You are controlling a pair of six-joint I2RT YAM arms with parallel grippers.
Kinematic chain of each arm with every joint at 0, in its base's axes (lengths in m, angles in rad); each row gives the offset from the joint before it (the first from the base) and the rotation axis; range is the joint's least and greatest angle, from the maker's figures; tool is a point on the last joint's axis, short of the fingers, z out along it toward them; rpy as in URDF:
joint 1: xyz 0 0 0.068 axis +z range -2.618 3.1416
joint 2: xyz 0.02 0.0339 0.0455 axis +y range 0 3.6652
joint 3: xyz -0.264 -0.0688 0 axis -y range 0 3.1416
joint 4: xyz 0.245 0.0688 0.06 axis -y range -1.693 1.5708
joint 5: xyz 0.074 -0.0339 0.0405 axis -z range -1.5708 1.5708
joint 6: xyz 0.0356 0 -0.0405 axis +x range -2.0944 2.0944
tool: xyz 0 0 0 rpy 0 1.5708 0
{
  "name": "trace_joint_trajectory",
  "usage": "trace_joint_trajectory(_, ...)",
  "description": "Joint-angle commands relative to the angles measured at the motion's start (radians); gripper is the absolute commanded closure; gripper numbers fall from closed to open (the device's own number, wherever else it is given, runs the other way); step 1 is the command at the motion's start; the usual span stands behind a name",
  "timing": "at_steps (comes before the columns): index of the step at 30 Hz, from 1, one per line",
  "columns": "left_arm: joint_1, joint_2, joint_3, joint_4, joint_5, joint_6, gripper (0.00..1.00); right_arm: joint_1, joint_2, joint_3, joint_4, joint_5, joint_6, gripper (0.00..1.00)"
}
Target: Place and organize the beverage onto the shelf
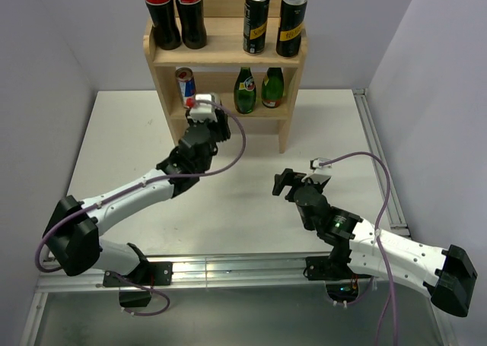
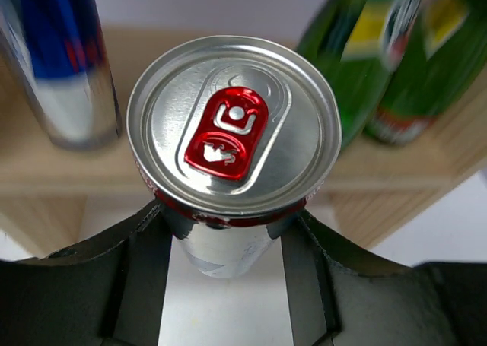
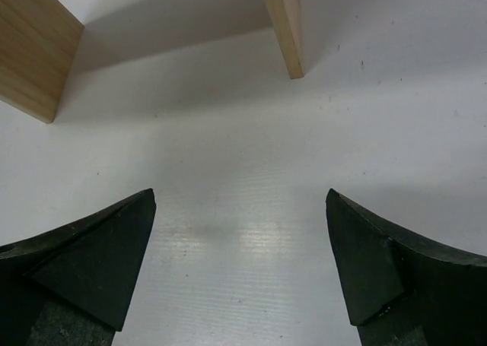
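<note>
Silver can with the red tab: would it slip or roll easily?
Probably slippery: the can is smooth metal, pinched between two fingers. Its tab is unopened, so likely full and heavyish. Round, so it could roll if tipped.

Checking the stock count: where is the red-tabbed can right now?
The red-tabbed can is in the left gripper, before the shelf's middle tier, between the blue-and-silver can and the green bottles (left wrist view).

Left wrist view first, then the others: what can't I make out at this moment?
Left wrist: blue can and green bottles, blurred and cut by the top edge, labels unreadable.
Top external: the held can, hidden under the left gripper and wrist.
Right wrist: the shelf, only two legs show; the top edge cuts the rest.
</note>
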State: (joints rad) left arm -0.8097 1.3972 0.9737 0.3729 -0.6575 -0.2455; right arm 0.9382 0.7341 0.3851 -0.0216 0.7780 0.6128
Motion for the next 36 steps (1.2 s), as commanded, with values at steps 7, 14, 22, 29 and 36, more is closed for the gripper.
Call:
trace_joint_trajectory(7,0.118,0.084,0.327,-0.060,0.108,0.121,1.00,0.005,-0.002,0.003,0.018,0.030,0.010,0.00)
trace_joint_trajectory(14,0.167,0.207,0.427,-0.066,0.142,0.112,1.00,0.005,-0.010,0.001,0.012,0.037,0.011,0.00)
trace_joint_trajectory(22,0.185,0.258,0.456,-0.075,0.145,0.094,0.99,0.005,-0.015,-0.002,0.008,0.043,0.016,0.00)
trace_joint_trajectory(29,0.193,0.247,0.427,-0.071,0.137,0.081,0.55,0.005,-0.007,0.000,0.009,0.040,0.016,0.00)
trace_joint_trajectory(36,0.196,0.227,0.396,-0.057,0.122,0.078,0.03,0.005,0.001,0.000,0.011,0.040,0.018,0.00)
